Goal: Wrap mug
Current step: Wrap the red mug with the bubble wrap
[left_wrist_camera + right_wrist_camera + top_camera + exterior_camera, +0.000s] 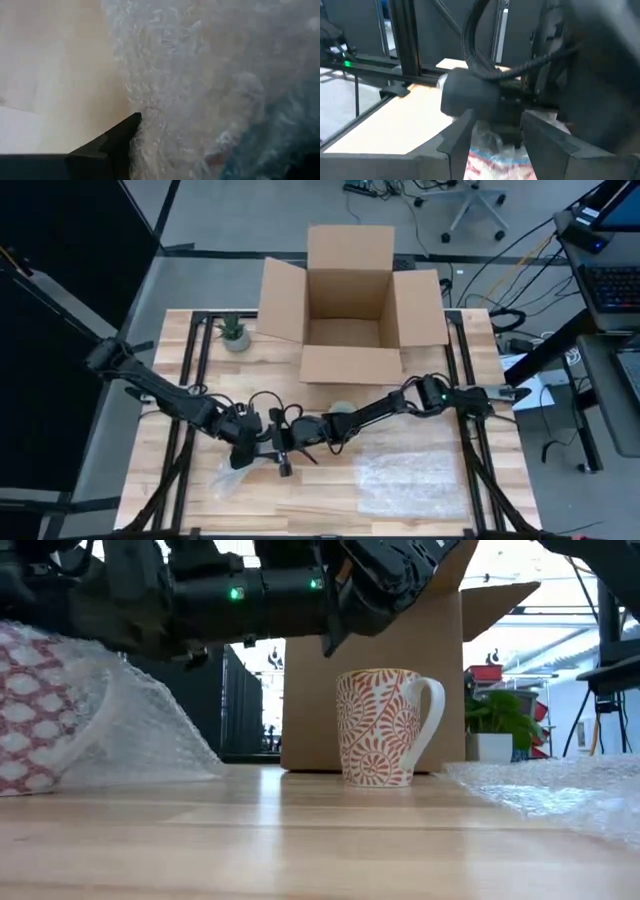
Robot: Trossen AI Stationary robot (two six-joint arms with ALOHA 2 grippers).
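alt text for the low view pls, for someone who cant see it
An uncovered red-patterned mug stands upright on the wooden table before a cardboard box. A second mug under bubble wrap sits at far left, dark robot arms overhead.

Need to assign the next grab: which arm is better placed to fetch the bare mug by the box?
Right, probably: its arm lies right beside the mug. The left pincer sits farther away, against the bubble-wrapped bundle.

A white mug (383, 727) is showing an orange-red swirling leaf pattern. Beside the dark left pincer (243, 452), clear bubble wrap (120, 720) is covering a red-and-white patterned mug (35, 710). The box (350, 305) is showing plain brown cardboard, the counter (330, 505) pale wood grain.
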